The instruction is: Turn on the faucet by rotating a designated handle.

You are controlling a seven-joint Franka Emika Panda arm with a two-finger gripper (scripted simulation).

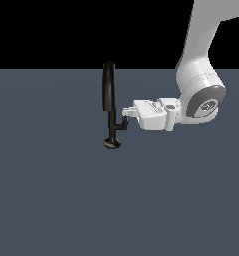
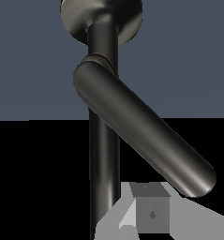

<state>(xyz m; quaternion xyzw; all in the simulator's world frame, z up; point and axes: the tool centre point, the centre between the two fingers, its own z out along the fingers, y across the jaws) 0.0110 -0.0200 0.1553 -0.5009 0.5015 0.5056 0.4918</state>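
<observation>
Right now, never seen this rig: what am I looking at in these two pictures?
Both are simulator renders of one moment. The exterior view comes from a camera off the arm. The white jointed machine is a Franka Panda arm; its gripper reaches sideways toward the exterior view's left. On the flat grey floor stands a small black faucet: round base, thin stem, tall arched spout. A short L-shaped handle branches off the stem, and the gripper's tips are at its upturned end. Whether they actually clamp it cannot be told.

The wrist view comes from a camera on the arm's wrist, very close. It shows the base, the stem, a thick bar crossing it, and a grey finger. Nothing else lies on the floor.
</observation>
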